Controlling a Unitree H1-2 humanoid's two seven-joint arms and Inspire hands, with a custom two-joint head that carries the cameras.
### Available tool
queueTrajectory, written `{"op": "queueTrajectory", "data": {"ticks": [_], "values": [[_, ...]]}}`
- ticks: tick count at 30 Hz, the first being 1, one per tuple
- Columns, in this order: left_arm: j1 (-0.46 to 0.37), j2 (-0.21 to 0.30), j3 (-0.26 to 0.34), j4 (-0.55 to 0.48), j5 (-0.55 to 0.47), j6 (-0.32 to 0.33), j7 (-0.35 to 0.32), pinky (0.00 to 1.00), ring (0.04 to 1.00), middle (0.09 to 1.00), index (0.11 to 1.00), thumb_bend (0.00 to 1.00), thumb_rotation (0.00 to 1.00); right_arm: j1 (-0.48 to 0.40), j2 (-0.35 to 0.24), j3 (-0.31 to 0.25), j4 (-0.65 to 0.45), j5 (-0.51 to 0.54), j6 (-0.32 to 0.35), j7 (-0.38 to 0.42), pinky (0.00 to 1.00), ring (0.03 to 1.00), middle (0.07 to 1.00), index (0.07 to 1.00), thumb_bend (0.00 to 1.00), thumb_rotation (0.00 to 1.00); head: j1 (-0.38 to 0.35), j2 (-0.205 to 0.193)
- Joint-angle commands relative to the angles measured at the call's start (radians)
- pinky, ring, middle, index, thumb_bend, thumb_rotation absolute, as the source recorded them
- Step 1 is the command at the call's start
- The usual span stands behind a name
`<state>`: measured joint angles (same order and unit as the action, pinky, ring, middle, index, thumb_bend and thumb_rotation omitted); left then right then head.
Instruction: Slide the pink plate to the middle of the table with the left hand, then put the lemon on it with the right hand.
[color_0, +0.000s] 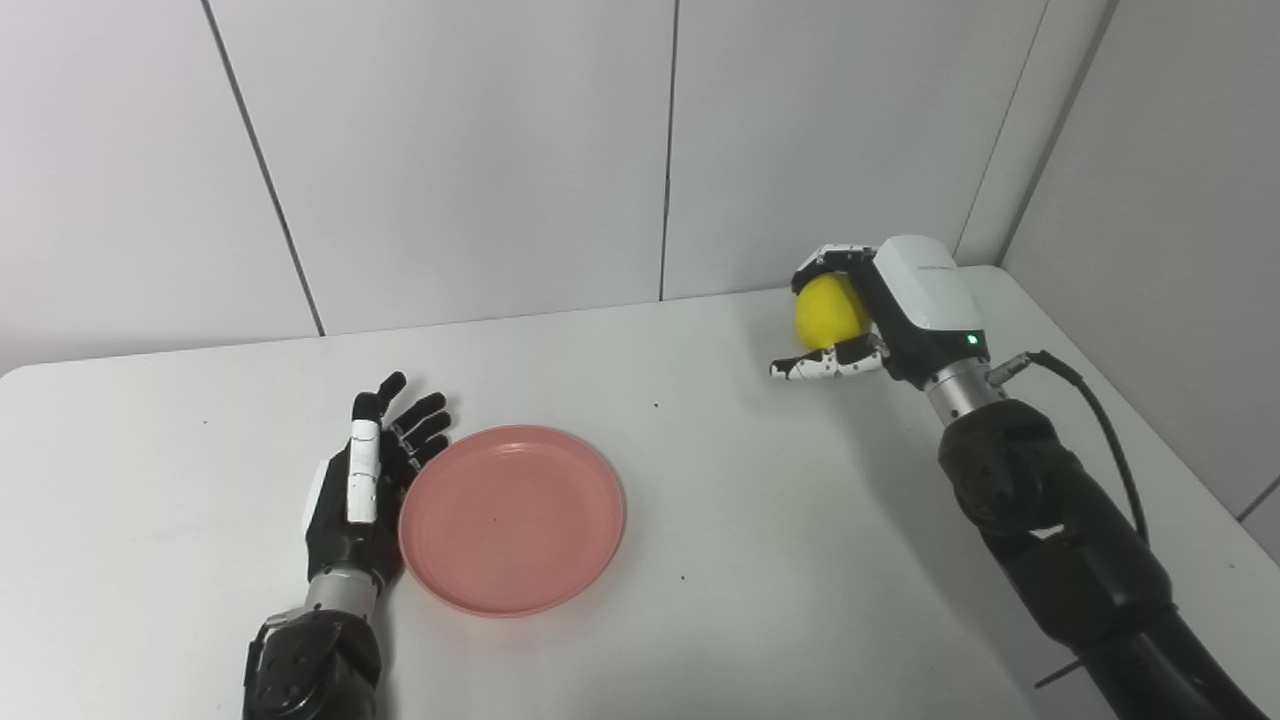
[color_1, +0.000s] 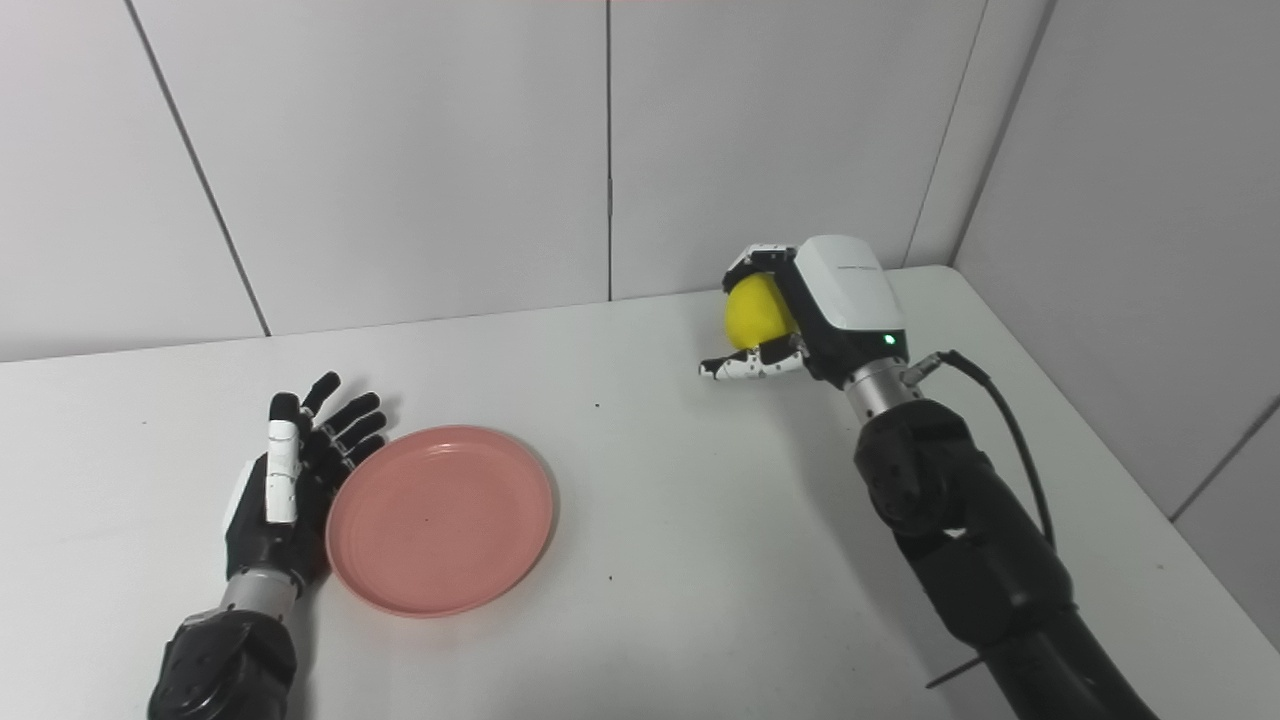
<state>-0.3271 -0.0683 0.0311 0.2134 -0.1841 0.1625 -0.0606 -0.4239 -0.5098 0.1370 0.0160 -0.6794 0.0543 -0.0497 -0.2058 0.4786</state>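
The pink plate lies flat on the white table, left of centre. My left hand stands open on edge against the plate's left rim, fingers spread and pointing away from me. The yellow lemon is at the far right of the table, inside my right hand, whose fingers curl over its top and whose thumb lies under it. Whether the lemon still touches the table I cannot tell. In the right eye view the plate and the lemon appear the same way.
The white table ends at grey wall panels at the back and on the right. A black cable loops off my right wrist. A few tiny dark specks dot the tabletop.
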Motion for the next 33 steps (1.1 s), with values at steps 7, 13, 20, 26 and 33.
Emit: {"op": "queueTrajectory", "data": {"ticks": [7,13,20,26,33], "values": [[0.051,-0.041,-0.021,0.053,0.035,0.037,0.029,0.82,0.785,0.777,0.885,0.85,0.9,-0.065,0.013,0.021,-0.028,0.004,-0.072,0.015,0.17,0.227,0.313,0.483,0.5,0.16,0.068,-0.002],[0.054,-0.065,-0.022,0.055,0.044,0.033,0.044,0.83,0.782,0.761,0.882,0.86,0.88,-0.063,0.036,0.066,-0.019,0.0,-0.134,0.019,0.19,0.235,0.321,0.482,0.5,0.15,0.101,-0.011],[0.054,-0.07,-0.024,0.062,0.046,0.025,0.043,0.86,0.795,0.769,0.889,0.84,0.89,-0.087,0.072,0.089,-0.025,0.013,-0.164,0.044,0.19,0.243,0.333,0.483,0.5,0.16,0.096,-0.015],[0.052,-0.072,-0.023,0.072,0.038,0.017,0.038,0.87,0.797,0.772,0.879,0.83,0.88,-0.134,0.108,0.101,-0.038,0.005,-0.167,0.07,0.19,0.254,0.346,0.482,0.5,0.16,0.095,-0.016],[0.049,-0.071,-0.025,0.071,0.047,0.016,0.044,0.84,0.786,0.761,0.881,0.83,0.89,-0.171,0.149,0.136,-0.036,-0.011,-0.181,0.117,0.22,0.272,0.359,0.483,0.5,0.15,0.095,-0.016]]}}
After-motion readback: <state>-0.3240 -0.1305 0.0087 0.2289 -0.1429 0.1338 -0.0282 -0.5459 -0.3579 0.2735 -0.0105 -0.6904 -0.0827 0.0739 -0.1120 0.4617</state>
